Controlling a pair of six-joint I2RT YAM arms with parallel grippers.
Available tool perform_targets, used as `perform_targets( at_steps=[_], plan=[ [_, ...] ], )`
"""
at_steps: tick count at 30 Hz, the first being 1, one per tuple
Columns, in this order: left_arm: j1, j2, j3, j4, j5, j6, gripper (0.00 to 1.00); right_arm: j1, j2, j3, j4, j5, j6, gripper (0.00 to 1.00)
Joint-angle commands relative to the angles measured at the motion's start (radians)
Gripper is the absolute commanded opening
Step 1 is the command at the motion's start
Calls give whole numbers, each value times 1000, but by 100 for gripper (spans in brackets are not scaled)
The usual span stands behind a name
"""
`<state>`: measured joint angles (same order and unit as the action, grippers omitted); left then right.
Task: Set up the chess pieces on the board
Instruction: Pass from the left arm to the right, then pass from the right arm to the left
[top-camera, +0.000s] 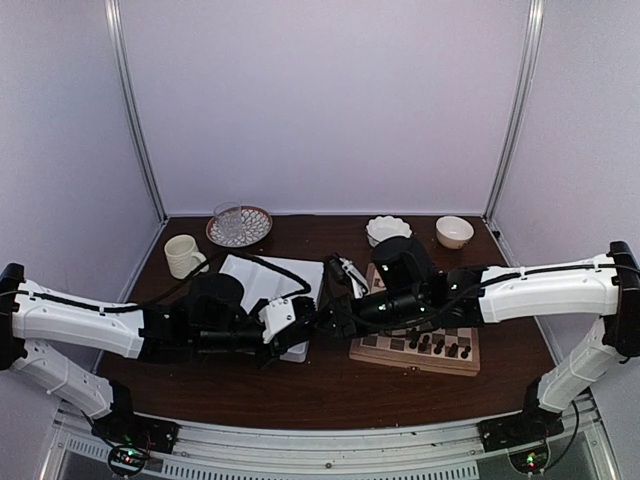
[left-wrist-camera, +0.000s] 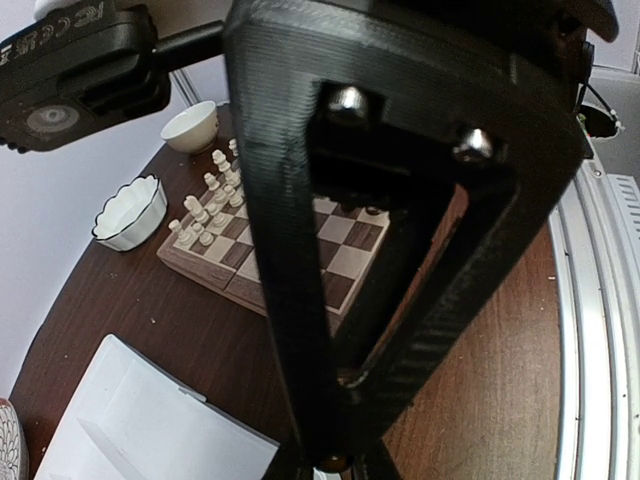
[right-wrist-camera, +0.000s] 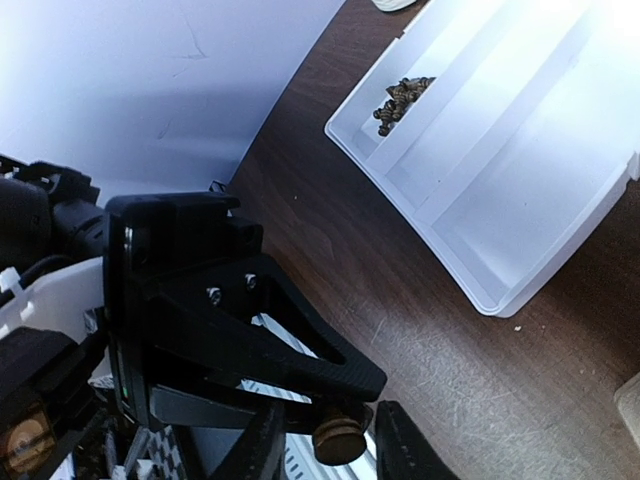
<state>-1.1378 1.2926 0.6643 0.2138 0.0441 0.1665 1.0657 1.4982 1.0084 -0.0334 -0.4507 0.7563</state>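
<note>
The two grippers meet tip to tip above the table, left of the board (top-camera: 372, 350). My left gripper (top-camera: 308, 322) is shut on a dark brown chess piece (right-wrist-camera: 338, 440), whose round base faces the right wrist camera. My right gripper (right-wrist-camera: 338, 452) is open, one finger on each side of that piece, with small gaps showing. In the left wrist view, the right gripper's black triangular finger fills the middle and the piece (left-wrist-camera: 331, 464) peeks out at the bottom. Several dark pieces (top-camera: 440, 345) stand on the board's near rows. More dark pieces (right-wrist-camera: 400, 97) lie in the white tray (right-wrist-camera: 520, 180).
Cream chessmen (left-wrist-camera: 210, 205) line the board's far side. A mug (top-camera: 183, 255), a patterned plate with a glass (top-camera: 238, 226) and two white bowls (top-camera: 388, 229) (top-camera: 454, 231) stand along the back. The tray (top-camera: 262, 280) lies under the left arm.
</note>
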Motion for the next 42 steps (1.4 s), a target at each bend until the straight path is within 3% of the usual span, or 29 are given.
perform_targets(
  at_steps=[1,7,12,16,21,24,30,36,42],
  plan=[
    [6,7,28,25,-7,13,11,13,6,31,-13,-6,1,23],
    [7,9,29,24,-24,12,14,15,-32,9,-25,26,2,17],
    [6,-12,2,67,-25,-11,45,12,-87,-27,-15,89,-4,14],
    [14,-63,-60,160,-61,-54,58,8,-145,-58,11,142,-13,12],
    [114,-145,-120,241,165,-160,58,8,-206,-109,128,125,-15,11],
    [165,-190,-184,368,277,-234,63,9,-228,-151,245,75,18,10],
    [165,-238,-265,570,345,-197,59,40,-204,-122,257,65,18,10],
    [161,-173,-370,899,400,-177,54,95,-125,-77,334,8,13,11],
    [162,-144,-375,936,422,-176,48,120,-97,-45,316,19,-5,11]
  ],
)
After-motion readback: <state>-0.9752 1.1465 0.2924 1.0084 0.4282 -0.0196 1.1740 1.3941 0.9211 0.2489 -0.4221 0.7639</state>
